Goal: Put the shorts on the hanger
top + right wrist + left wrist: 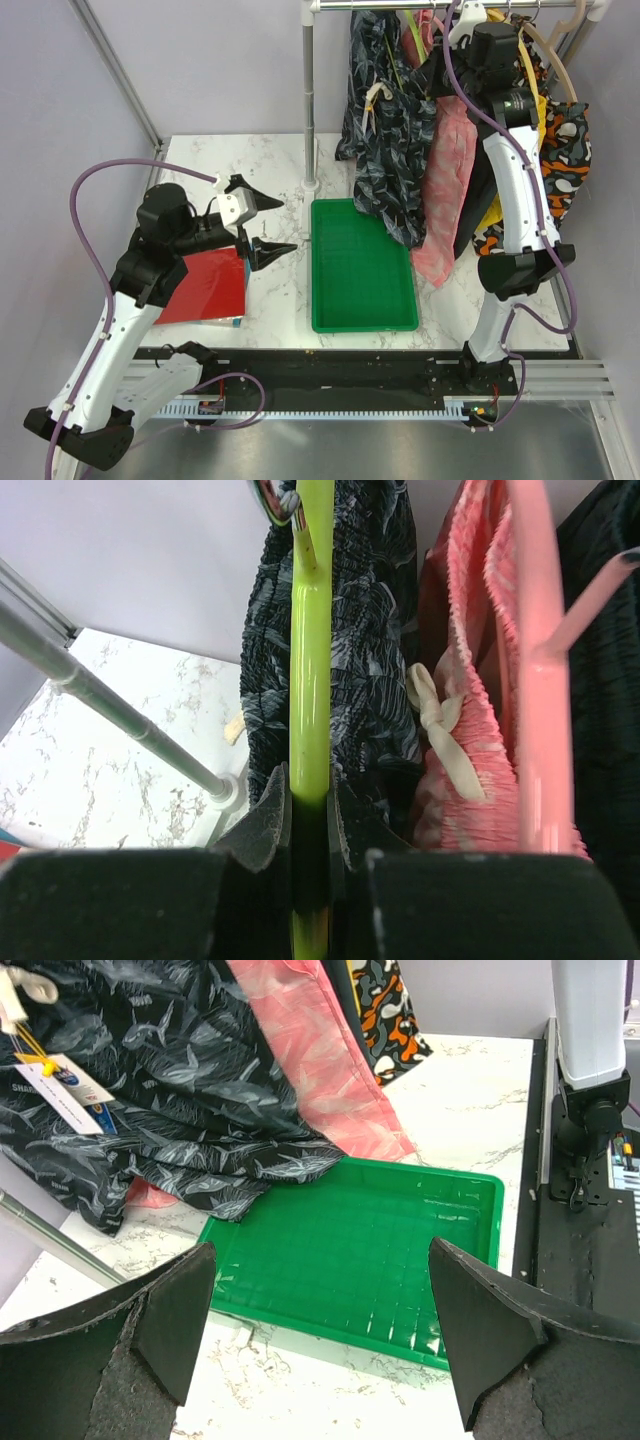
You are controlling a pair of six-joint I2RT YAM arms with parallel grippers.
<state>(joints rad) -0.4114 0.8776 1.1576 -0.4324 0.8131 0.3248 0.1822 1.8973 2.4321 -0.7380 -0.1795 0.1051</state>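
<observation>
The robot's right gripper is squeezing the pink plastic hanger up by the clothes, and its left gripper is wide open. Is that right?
Not quite. The right gripper is shut on the thin lime-green plastic hanger, not the pink plastic hanger beside it. The right wrist view shows this. The left gripper is wide open, as you said.

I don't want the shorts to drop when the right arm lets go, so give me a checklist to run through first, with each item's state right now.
1. Right claw shut on the hanger: ok.
2. Shorts hanging from the hanger: ok.
3. Hanger hook seated over the rail: cannot tell.
4. Left claw open, empty, away from the shorts: ok.
5. Free room beside the shorts: not ok, pink garment lies against them.
</observation>
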